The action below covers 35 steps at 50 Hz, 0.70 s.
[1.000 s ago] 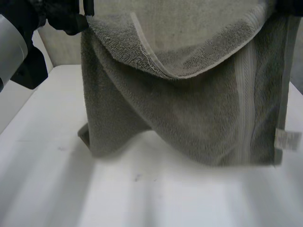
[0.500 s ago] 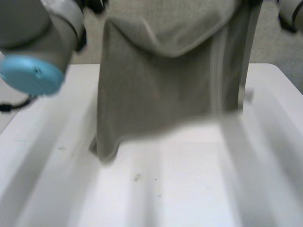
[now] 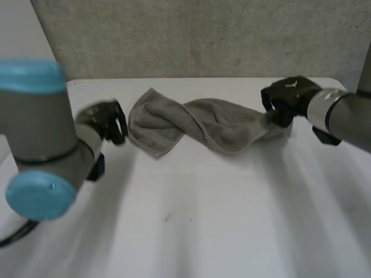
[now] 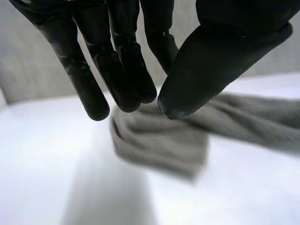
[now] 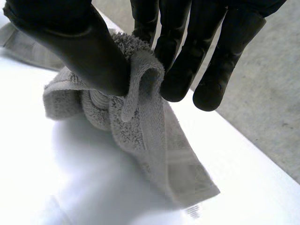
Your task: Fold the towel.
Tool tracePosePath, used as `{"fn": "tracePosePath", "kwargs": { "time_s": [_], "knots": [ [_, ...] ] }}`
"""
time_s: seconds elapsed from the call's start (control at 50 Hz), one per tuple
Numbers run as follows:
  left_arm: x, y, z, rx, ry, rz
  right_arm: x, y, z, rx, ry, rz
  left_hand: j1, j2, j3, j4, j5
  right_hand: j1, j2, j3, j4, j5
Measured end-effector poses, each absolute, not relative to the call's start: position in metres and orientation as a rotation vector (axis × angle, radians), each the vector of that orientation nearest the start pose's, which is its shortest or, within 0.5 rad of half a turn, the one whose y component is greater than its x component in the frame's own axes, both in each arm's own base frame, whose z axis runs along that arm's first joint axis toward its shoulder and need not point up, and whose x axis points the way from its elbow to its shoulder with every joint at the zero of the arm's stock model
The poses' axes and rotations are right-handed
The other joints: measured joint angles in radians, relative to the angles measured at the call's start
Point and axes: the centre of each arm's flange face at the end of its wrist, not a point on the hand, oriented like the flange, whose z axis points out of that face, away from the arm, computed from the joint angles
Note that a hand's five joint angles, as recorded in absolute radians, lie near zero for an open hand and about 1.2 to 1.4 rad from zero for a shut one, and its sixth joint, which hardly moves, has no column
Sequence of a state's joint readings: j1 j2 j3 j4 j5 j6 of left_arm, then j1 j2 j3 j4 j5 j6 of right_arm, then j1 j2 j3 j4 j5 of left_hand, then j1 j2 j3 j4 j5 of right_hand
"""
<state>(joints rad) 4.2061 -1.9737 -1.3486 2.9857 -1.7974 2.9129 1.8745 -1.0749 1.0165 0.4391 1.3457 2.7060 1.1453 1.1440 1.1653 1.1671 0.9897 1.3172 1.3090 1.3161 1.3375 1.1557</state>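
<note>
The grey towel (image 3: 214, 124) lies twisted in a loose rope across the far part of the white table (image 3: 203, 226). My right hand (image 3: 287, 95) is at the towel's right end, where the thumb (image 5: 84, 47) and fingers pinch a folded edge of the towel (image 5: 140, 122); a white label hangs from the corner below. My left hand (image 3: 107, 121) hovers just off the towel's left end, apart from it. In the left wrist view the thumb (image 4: 187, 79) rests against the fingers with nothing between them, and the towel (image 4: 159, 145) lies beyond the fingertips.
My left arm (image 3: 40, 145) with its light-blue cap stands large over the table's near left. My right forearm (image 3: 342, 116) reaches in from the right. A grey wall (image 3: 203, 35) runs right behind the table's far edge.
The towel, held up and hanging between both hands, has come down onto the table in a twist. My left hand has let go of its end; my right hand still holds its end.
</note>
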Motion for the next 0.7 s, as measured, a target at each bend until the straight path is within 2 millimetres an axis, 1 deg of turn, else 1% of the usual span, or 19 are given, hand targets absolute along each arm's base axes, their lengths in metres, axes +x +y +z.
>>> {"fn": "tracePosePath", "kwargs": {
  "time_s": [0.02, 0.04, 0.08, 0.12, 0.16, 0.2, 0.24, 0.32, 0.38, 0.46, 0.5, 0.56, 0.64, 0.7],
  "knots": [
    [-0.273, -0.260, 0.221, 0.180, 2.777, -1.934, 0.258, -0.315, 0.266, -1.084, 2.252, -1.710, -0.108, -0.114, -0.134, -0.136, -0.131, 0.000, 0.000, 0.000, 0.000, 0.000],
    [-0.275, -0.257, 0.213, 0.205, 2.788, -1.938, 0.257, -0.309, 0.268, -1.089, 2.226, -1.728, -0.343, -0.343, -0.362, -0.345, -0.345, 0.000, 0.000, 0.000, 0.000, 0.000],
    [-0.277, -0.256, 0.208, 0.221, 2.789, -1.955, 0.257, -0.304, 0.272, -1.091, 2.202, -1.743, -0.466, -0.468, -0.487, -0.479, -0.481, 0.000, 0.000, 0.000, 0.000, 0.000],
    [-0.280, -0.257, 0.205, 0.242, 2.775, -2.006, 0.256, -0.295, 0.281, -1.095, 2.154, -1.767, -0.613, -0.617, -0.638, -0.629, -0.631, 0.000, 0.000, 0.000, 0.000, 0.000],
    [-0.283, -0.259, 0.205, 0.271, 2.747, -2.064, 0.256, -0.287, 0.289, -1.101, 2.115, -1.781, -0.708, -0.712, -0.732, -0.734, -0.736, 0.000, 0.000, 0.000, 0.000, 0.000],
    [-0.287, -0.263, 0.207, 0.316, 2.705, -2.128, 0.255, -0.278, 0.299, -1.108, 2.070, -1.795, -0.759, -0.763, -0.784, -0.787, -0.788, 0.000, 0.000, 0.000, 0.000, 0.000],
    [-0.290, -0.266, 0.210, 0.362, 2.663, -2.174, 0.255, -0.271, 0.306, -1.113, 2.041, -1.807, -0.784, -0.788, -0.809, -0.810, -0.810, 0.000, 0.000, 0.000, 0.000, 0.000],
    [-0.299, -0.274, 0.217, 0.539, 2.509, -2.286, 0.251, -0.250, 0.328, -1.123, 1.964, -1.861, -0.816, -0.821, -0.842, -0.841, -0.845, 0.000, 0.000, 0.000, 0.000, 0.000],
    [-0.307, -0.278, 0.220, 0.676, 2.400, -2.349, 0.247, -0.238, 0.342, -1.125, 1.920, -1.907, -0.819, -0.827, -0.847, -0.846, -0.851, 0.000, 0.000, 0.000, 0.000, 0.000],
    [-0.321, -0.282, 0.221, 0.899, 2.270, -2.432, 0.242, -0.220, 0.366, -1.120, 1.848, -2.001, -0.823, -0.828, -0.850, -0.850, -0.854, 0.000, 0.000, 0.000, 0.000, 0.000],
    [-0.327, -0.283, 0.220, 0.979, 2.235, -2.455, 0.240, -0.213, 0.375, -1.116, 1.821, -2.037, -0.823, -0.828, -0.850, -0.850, -0.854, 0.000, 0.000, 0.000, 0.000, 0.000],
    [-0.332, -0.284, 0.219, 1.043, 2.214, -2.475, 0.238, -0.208, 0.382, -1.114, 1.800, -2.063, -0.823, -0.828, -0.850, -0.850, -0.854, 0.000, 0.000, 0.000, 0.000, 0.000],
    [-0.347, -0.293, 0.214, 1.168, 2.203, -2.513, 0.234, -0.192, 0.397, -1.116, 1.758, -2.107, -0.823, -0.826, -0.848, -0.849, -0.847, 0.000, 0.000, 0.000, 0.000, 0.000],
    [-0.357, -0.303, 0.204, 1.236, 2.214, -2.513, 0.231, -0.184, 0.401, -1.122, 1.749, -2.112, -0.821, -0.823, -0.844, -0.847, -0.839, 0.000, 0.000, 0.000, 0.000, 0.000]
  ]
}}
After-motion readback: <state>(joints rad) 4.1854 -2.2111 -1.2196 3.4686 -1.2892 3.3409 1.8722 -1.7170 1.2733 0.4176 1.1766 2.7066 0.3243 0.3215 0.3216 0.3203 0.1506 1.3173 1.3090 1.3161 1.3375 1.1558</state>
